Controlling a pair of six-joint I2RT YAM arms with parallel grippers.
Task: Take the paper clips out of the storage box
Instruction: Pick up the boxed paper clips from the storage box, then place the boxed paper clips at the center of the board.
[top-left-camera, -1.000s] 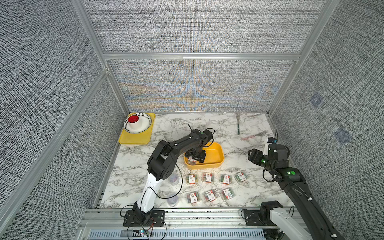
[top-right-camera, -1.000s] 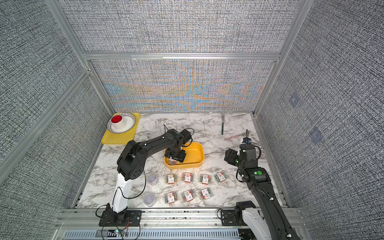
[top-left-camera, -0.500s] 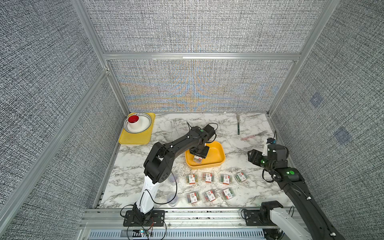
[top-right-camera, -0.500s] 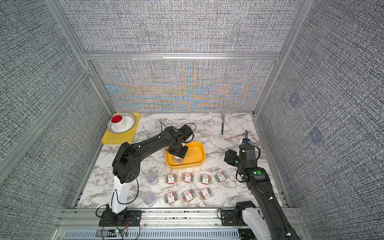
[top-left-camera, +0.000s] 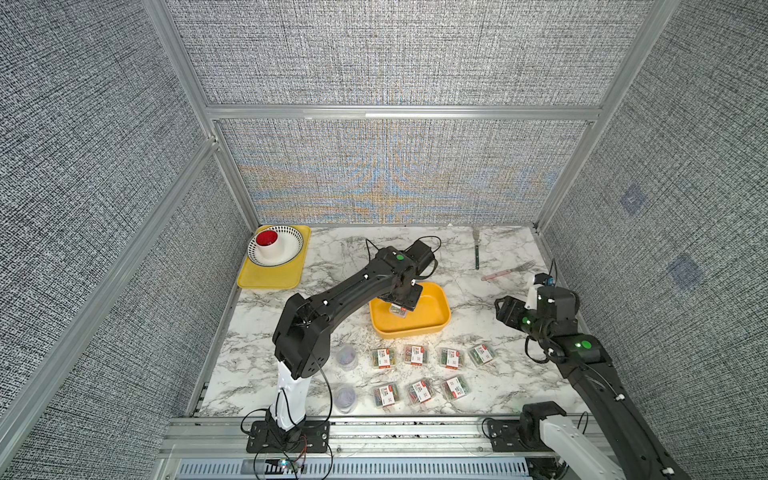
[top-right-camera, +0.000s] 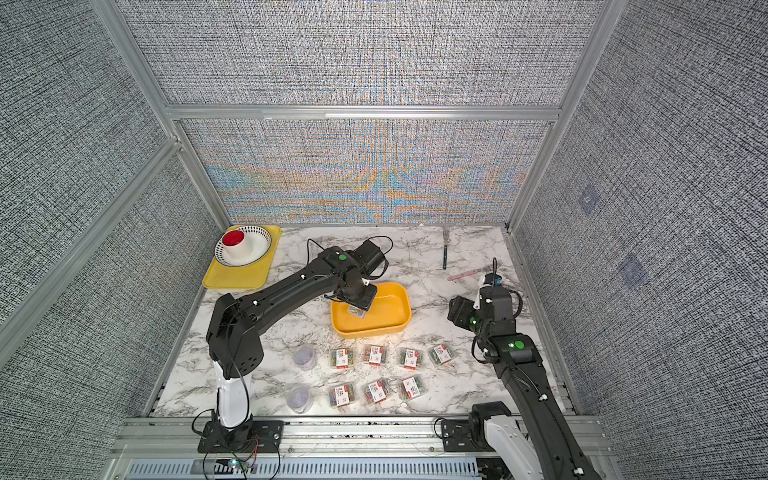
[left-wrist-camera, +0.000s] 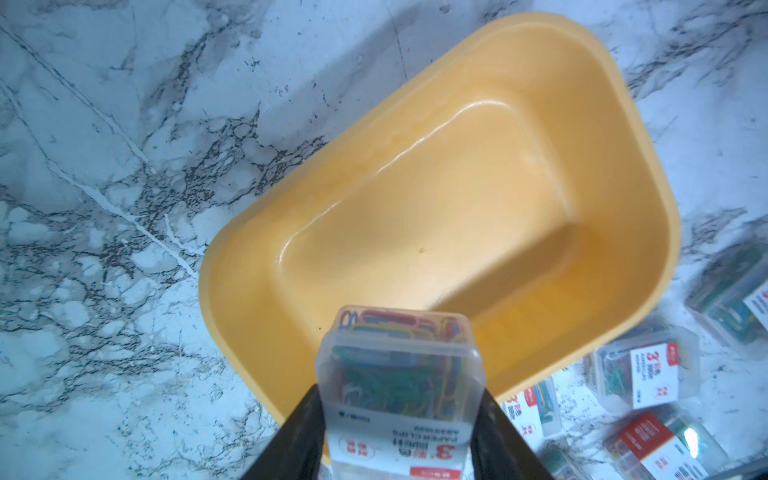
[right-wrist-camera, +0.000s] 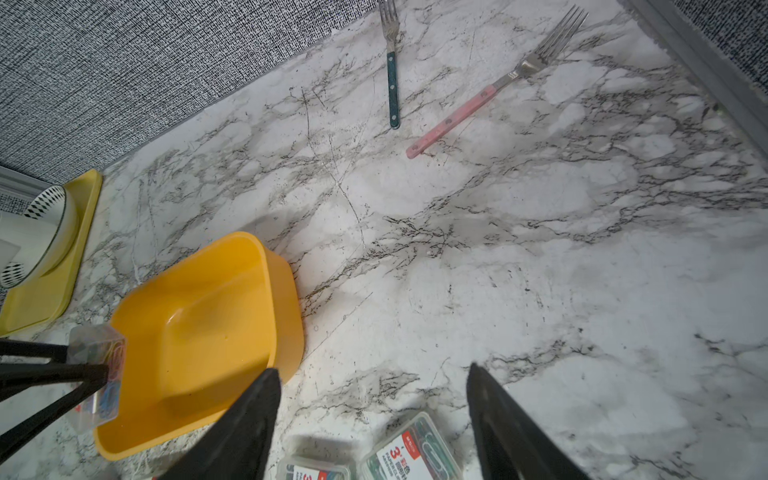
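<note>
Clear plastic stuffed with coloured clips: the last pack (left-wrist-camera: 397, 361) is now clamped between my left fingers (left-wrist-camera: 297, 436), which a second ago stood apart, low in the storage box (left-wrist-camera: 623, 137). It hangs over one end of the box, whose floor shows bare. My right fingers (right-wrist-camera: 249, 415) stand spread and hold nothing. I judge only the set-down on the bench (top-left-camera: 478, 257) beside the other packs (top-left-camera: 417, 354) remains.

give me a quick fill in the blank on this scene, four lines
The left gripper is shut on one clip box; ___ more boxes lie on the table.
The right gripper is ___ and holds nothing.
One fork has a teal handle, the other fork a ___ one.
The cup in the bowl is ___ inside.
Missing: seven; open; pink; red.
</note>
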